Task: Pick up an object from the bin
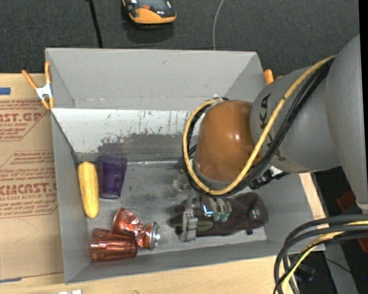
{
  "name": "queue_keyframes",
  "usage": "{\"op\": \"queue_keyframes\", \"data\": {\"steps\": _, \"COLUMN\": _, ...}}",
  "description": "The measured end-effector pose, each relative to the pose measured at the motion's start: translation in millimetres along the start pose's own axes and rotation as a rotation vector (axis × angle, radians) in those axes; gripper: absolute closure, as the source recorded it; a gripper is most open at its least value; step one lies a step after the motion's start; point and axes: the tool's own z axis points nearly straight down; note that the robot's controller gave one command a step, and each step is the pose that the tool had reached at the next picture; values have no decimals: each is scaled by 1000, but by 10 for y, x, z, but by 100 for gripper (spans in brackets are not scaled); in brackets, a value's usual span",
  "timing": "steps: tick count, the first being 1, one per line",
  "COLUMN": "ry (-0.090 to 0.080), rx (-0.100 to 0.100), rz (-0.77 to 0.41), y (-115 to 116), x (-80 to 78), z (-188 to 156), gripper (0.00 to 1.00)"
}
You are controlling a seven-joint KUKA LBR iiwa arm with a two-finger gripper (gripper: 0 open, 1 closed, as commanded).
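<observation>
In the grey bin [149, 71], a yellow corn cob [88, 189] lies along the left wall, with a purple cup [113, 176] lying on its side just beside it. Toward the lower left corner a red cup [112, 247] lies on its side, touching a crushed red can [136, 227]. Right of these, by the lower edge, the gripper [199, 221] hangs over the left end of a dark brown lumpy thing [243, 215] that stretches toward the right wall; whether the jaws stand wide or narrow cannot be told. The brown thing looks soft and light, perhaps cloth or plush, so it should give under a pinch rather than slip. A raised fold near its left end seems the best place to take hold, since the flatter body may bunch
</observation>
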Motion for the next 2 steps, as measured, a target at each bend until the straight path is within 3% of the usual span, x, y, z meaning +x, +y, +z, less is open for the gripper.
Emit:
{"op": "queue_keyframes", "data": {"steps": 1, "ry": -3, "rx": -2, "rz": -87, "y": -260, "x": -28, "z": 138, "gripper": 0}}
{"op": "queue_keyframes", "data": {"steps": 2, "ry": 1, "rx": 0, "rz": 46, "y": -678, "x": 57, "z": 690, "gripper": 100}}
